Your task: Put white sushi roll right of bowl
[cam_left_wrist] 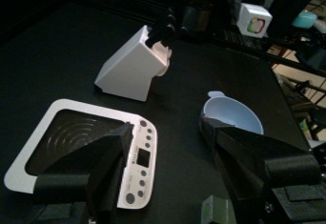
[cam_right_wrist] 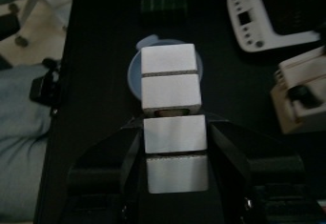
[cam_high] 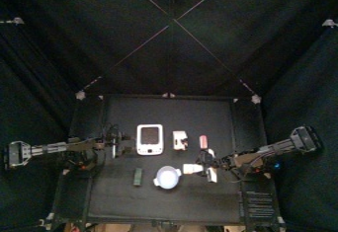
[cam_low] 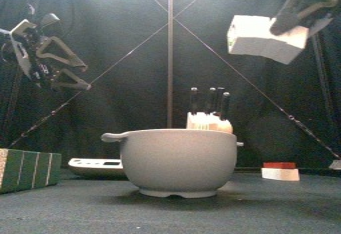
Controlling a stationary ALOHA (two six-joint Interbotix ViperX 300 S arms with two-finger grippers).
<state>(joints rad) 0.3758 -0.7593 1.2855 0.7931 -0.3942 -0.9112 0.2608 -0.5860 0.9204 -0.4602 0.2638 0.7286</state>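
Observation:
The white sushi roll [cam_low: 265, 37] is a white blocky chunk held in my right gripper [cam_low: 298, 11], high above the table at the right. In the right wrist view the jaws are shut on the roll [cam_right_wrist: 171, 94], with the pale bluish-white bowl [cam_right_wrist: 137, 71] below and behind it. In the top view the roll [cam_high: 195, 167] hangs just right of the bowl [cam_high: 168, 178]. The bowl [cam_low: 178, 161] stands near the table's front middle. My left gripper [cam_left_wrist: 166, 185] is open and empty, raised at the left [cam_low: 47, 54].
A white induction cooker with a dark centre [cam_high: 149, 138] lies left of the middle. A white knife block [cam_low: 209, 114] stands behind the bowl. A small pinkish-red piece [cam_low: 280, 170] lies at the right. A green box [cam_low: 27, 168] is at the front left.

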